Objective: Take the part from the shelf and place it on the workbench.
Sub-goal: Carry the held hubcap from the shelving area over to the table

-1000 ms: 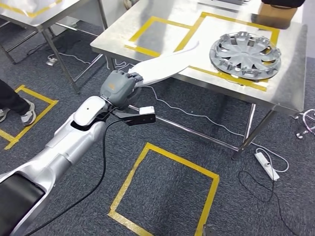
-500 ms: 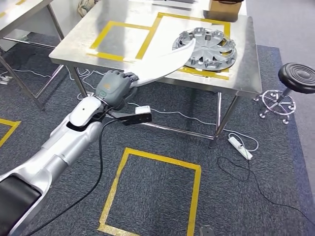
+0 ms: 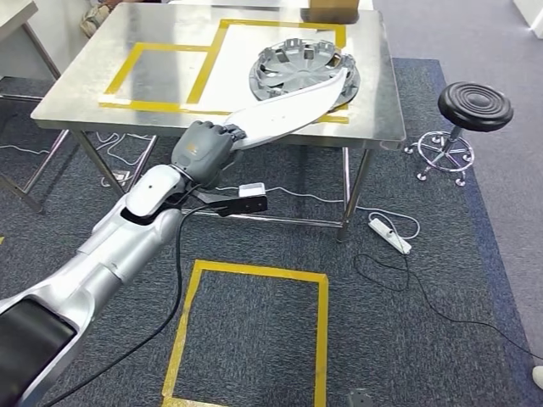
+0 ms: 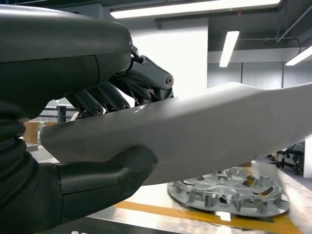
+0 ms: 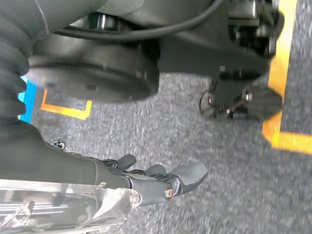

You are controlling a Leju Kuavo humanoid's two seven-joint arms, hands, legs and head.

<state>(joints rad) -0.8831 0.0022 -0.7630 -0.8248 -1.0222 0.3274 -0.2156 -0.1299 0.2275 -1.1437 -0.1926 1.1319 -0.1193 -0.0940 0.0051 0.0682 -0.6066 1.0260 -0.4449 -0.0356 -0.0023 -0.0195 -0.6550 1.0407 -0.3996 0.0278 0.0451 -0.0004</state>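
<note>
My left hand (image 3: 204, 153) grips one end of a long, curved white part (image 3: 288, 110). The part reaches forward, and its far tip lies over the top of the steel workbench (image 3: 83, 93), close to a silver hubcap (image 3: 294, 68) in the right yellow-taped square. In the left wrist view my thumb (image 4: 107, 180) lies under the white part (image 4: 221, 131) and my fingers (image 4: 147, 78) curl over it, with the hubcap (image 4: 228, 192) beyond. My right hand (image 5: 147, 183) hangs above the grey carpet, fingers stretched out, holding nothing.
A black round stool (image 3: 475, 106) stands right of the workbench. A white power strip (image 3: 389, 234) and cables lie on the carpet by the table leg. A yellow tape square (image 3: 249, 331) marks the floor in front. A cardboard box (image 3: 330, 8) sits at the bench's far edge.
The whole picture has shifted as the camera turned: the workbench now sits further left and the stool is in view. The part's tip now overlaps the bench by the hubcap.
</note>
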